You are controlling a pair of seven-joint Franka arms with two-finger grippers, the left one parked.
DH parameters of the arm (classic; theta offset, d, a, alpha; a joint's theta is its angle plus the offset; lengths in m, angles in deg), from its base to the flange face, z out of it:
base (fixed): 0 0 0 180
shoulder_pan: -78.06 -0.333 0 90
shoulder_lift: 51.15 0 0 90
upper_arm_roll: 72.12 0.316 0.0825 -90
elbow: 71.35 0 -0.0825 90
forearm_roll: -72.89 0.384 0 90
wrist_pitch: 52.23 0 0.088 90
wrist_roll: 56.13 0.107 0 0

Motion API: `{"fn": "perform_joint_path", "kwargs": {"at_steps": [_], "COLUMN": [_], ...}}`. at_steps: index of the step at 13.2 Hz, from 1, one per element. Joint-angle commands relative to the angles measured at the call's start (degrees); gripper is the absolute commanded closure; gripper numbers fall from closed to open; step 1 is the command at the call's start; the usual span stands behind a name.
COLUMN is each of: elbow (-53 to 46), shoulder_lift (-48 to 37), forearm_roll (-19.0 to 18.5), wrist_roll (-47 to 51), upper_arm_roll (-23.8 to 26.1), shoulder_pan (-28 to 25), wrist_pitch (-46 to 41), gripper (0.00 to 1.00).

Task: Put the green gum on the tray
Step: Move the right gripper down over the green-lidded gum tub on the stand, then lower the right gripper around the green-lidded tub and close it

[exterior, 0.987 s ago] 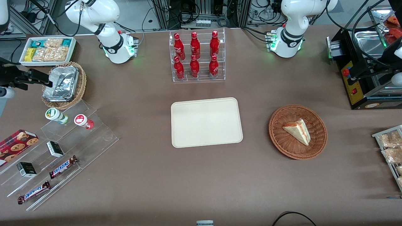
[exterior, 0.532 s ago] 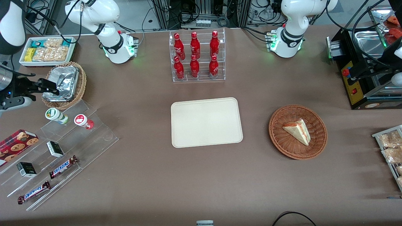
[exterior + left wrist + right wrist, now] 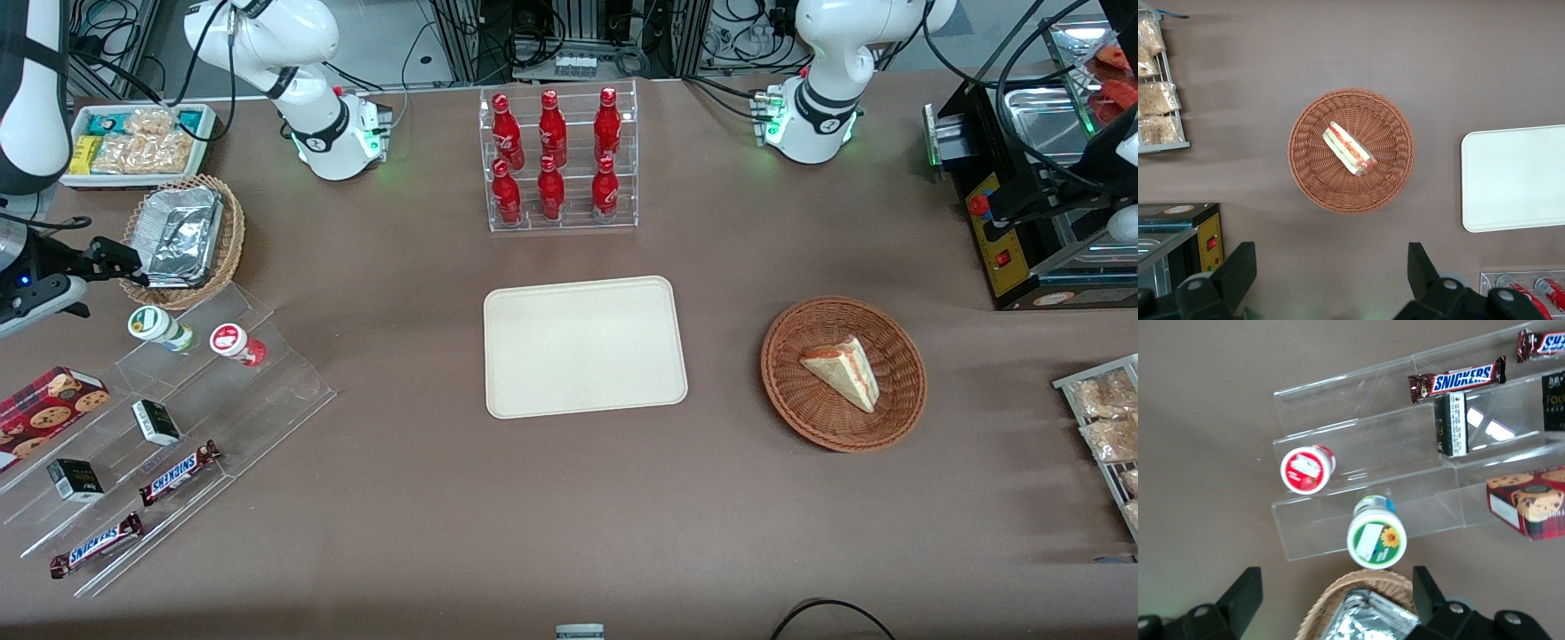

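Green gum [image 3: 160, 328] is seen upright on the rack [image 3: 222, 391], at the tray's [image 3: 584, 346] nine o'clock; the gripper [image 3: 124, 260] is held open and empty still high above it.

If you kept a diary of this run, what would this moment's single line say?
stage: approach | end effector: open, above foil basket, near green gum | green gum: on clear rack, ungrasped | tray: bare

Glossy white arm segments, black joint bands, black tool [image 3: 111, 258], green base lights
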State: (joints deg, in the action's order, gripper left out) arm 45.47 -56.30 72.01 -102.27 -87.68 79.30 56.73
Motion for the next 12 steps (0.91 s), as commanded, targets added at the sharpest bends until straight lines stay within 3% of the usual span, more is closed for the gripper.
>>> {"fn": "perform_joint_path", "kwargs": {"at_steps": [1, 6, 12], "elbow": [5.5, 11.2, 14.8], "shoulder_lift": [-2.2, -2.5, -1.7], "forearm_roll": [-0.4, -0.4, -0.4], "wrist_roll": [-5.8, -12.9, -14.2], "upper_arm_roll": [-1.6, -2.4, -2.8], "shoulder_pan": [-0.1, 0.0, 0.6], "wrist_pitch": [6.6, 14.4, 21.0], "gripper": [0.0, 0.01, 0.01]}}
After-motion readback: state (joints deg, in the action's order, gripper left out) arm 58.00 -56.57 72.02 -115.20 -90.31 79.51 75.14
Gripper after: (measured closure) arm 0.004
